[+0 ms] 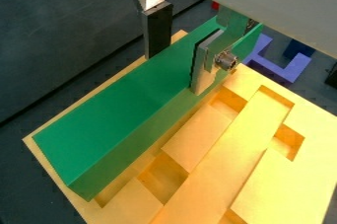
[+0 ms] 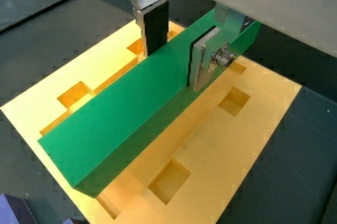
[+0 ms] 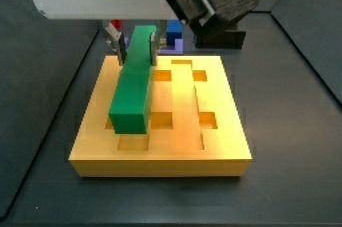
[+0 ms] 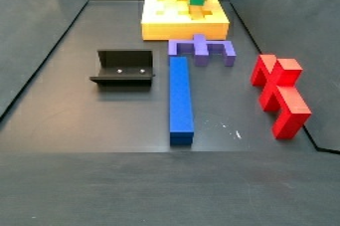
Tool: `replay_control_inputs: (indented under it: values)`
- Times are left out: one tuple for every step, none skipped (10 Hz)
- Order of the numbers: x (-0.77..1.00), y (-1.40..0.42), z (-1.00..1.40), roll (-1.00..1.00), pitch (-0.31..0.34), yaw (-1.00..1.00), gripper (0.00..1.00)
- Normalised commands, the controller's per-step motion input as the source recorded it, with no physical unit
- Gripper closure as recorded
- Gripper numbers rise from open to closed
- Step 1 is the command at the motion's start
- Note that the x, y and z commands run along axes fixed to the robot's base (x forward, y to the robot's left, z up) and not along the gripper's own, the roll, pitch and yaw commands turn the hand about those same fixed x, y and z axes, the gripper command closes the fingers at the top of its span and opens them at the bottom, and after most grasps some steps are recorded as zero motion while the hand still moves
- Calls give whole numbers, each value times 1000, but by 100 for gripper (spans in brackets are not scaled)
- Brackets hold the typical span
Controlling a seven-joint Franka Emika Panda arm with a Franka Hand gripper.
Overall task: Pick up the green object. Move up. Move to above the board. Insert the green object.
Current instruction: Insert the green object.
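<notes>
Gripper [image 2: 174, 42] clenching the green object [image 2: 138, 105] over the board [image 2: 250, 159].

In both wrist views the fingers [image 1: 206, 62] are pinching the long green block across its narrow width. In a side view it is held lengthwise above the board's [image 3: 221, 141] left row of recesses, not touching. The blue bar [image 4: 180, 96] is lying well apart on the floor.

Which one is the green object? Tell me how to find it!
Find the yellow-orange board at the floor's far end. The gripper holds the green object over it. It is long like the blue bar, but bright green.
</notes>
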Motion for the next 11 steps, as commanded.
replay_control_inputs:
  values:
    - [9, 0, -637, 150, -59, 0, 100]
    - [109, -3, -574, 217, -47, 0, 100]
    - [0, -137, -403, 291, -70, 94, 100]
    - [0, -151, -351, 314, -84, 111, 100]
    - [-134, -49, -457, 254, -116, 100, 100]
    - [-134, -49, -477, 154, -107, 63, 100]
    - [-11, -20, -477, 123, -70, 69, 100]
    - [0, -14, -420, 97, -1, 20, 100]
    - [149, -51, -471, 44, 0, 0, 100]
    - [183, 0, -471, 44, 0, 114, 100]
    - [180, 0, -457, 63, 0, 149, 100]
